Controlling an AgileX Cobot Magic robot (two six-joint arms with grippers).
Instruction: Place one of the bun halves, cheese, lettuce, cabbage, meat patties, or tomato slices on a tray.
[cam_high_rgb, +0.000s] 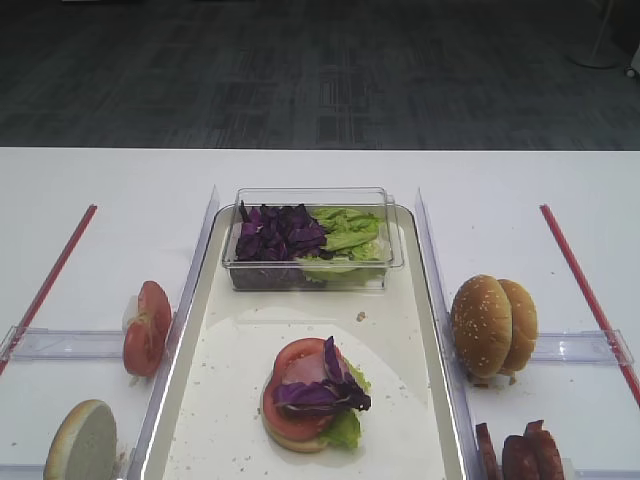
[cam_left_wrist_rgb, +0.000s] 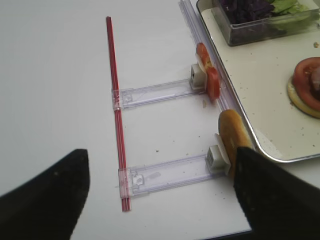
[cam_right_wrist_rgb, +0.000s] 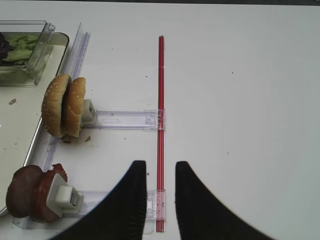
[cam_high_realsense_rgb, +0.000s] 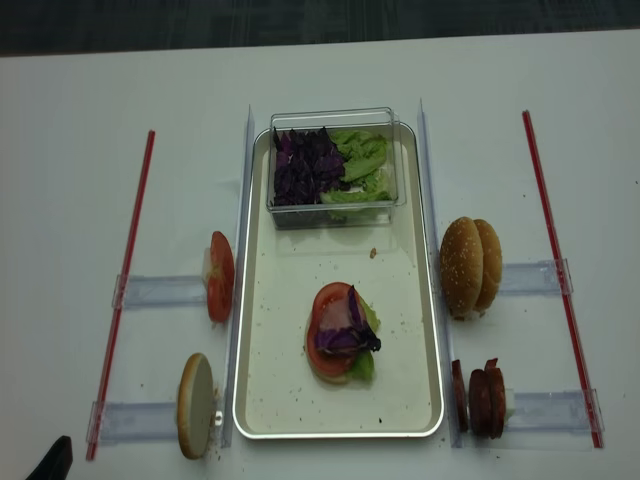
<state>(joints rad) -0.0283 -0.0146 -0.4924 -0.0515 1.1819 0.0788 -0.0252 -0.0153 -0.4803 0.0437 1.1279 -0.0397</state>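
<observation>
The tray (cam_high_rgb: 190, 400) lies at the centre and bears a stack (cam_high_rgb: 315, 395) of bun base, lettuce, tomato slice, pink meat and purple cabbage. A clear box at its far end holds cabbage (cam_high_rgb: 278, 232) and lettuce (cam_high_rgb: 348, 230). Tomato slices (cam_high_rgb: 147, 328) and a pale-faced bun half (cam_high_rgb: 82, 442) stand left of the tray. Sesame bun halves (cam_high_rgb: 492, 326) and meat patties (cam_high_rgb: 520, 455) stand to its right. No cheese is in view. My left gripper (cam_left_wrist_rgb: 160, 155) is wide open and empty beside the bun half (cam_left_wrist_rgb: 231, 137). My right gripper (cam_right_wrist_rgb: 160, 165) is open and empty, right of the patties (cam_right_wrist_rgb: 32, 200).
Clear plastic holders (cam_left_wrist_rgb: 165, 172) (cam_right_wrist_rgb: 125, 119) prop the food on both sides. A red strip (cam_high_rgb: 55, 270) runs along the left and another red strip (cam_high_rgb: 585, 290) along the right. Clear rails (cam_high_rgb: 200, 250) flank the tray.
</observation>
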